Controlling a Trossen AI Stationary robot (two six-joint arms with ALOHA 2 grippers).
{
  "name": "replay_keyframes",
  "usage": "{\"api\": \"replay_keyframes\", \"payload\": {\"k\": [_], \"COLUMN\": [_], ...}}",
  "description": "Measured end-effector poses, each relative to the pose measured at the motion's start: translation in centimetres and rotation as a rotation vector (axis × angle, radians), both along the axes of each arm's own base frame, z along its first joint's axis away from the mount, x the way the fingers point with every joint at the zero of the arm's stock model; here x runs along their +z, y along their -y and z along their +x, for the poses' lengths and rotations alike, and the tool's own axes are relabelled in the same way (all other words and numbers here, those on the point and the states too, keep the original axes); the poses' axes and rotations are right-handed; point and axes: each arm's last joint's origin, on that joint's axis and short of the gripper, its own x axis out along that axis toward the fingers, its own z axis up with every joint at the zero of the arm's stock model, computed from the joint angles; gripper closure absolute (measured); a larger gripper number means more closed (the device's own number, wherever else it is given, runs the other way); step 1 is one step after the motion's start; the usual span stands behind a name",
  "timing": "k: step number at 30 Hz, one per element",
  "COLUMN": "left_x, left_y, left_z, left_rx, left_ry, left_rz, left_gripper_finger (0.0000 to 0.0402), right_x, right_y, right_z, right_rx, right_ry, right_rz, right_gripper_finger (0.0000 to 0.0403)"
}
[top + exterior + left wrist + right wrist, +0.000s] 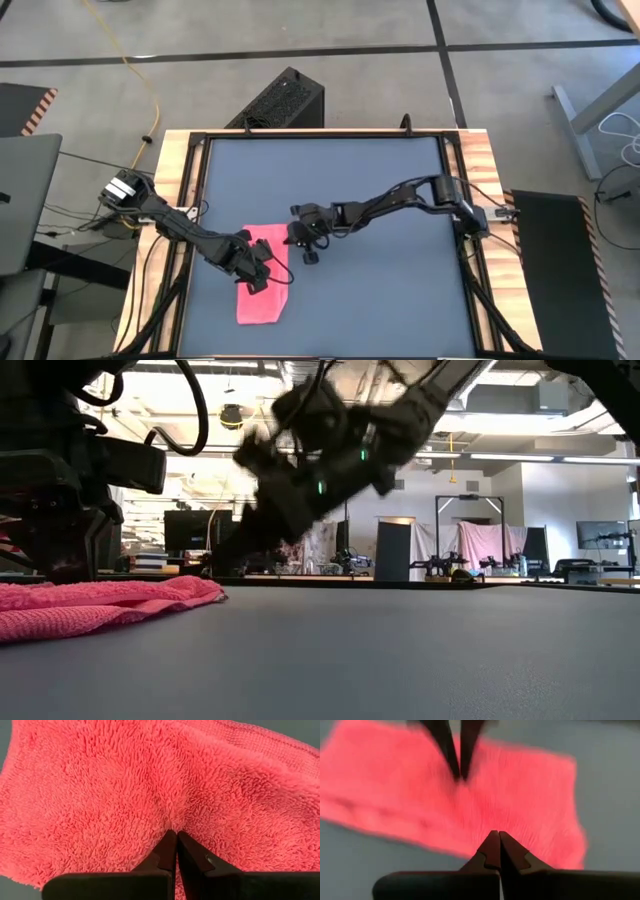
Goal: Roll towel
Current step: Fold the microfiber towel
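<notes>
On the dark table's (400,220) front-left part, the pink towel (262,300) lies flat and unrolled. Left gripper (176,834) presses its clenched tips into the pile, seemingly pinching a tuft; right gripper (496,836), clenched and empty, hovers just beside. Rolling looks barely begun.

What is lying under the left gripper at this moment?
The pink towel lies under the left gripper, whose shut jaws press their tips into its fluffy surface. The towel rests on the dark grey tabletop. What the towel covers cannot be seen.
</notes>
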Motion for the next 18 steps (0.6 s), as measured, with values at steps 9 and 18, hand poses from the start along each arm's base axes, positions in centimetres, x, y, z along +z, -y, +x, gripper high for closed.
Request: {"api": "replay_keyframes", "payload": {"k": [9, 18], "left_x": [0.0, 0.9], "left_y": [-0.4, -0.6], "left_z": [0.3, 0.1], "left_rx": [0.008, 0.009], "left_ry": [-0.008, 0.02], "left_rz": [-0.023, -0.051], "left_gripper_finger": [0.0401, 0.0401], "right_x": [-2.6, -5.5], "right_y": [-1.4, -2.2], "right_z": [1.2, 3.1], "right_rx": [0.039, 0.022], "right_ry": [0.111, 0.073], "right_rz": [0.094, 0.154], "right_gripper_finger": [0.039, 0.039]}}
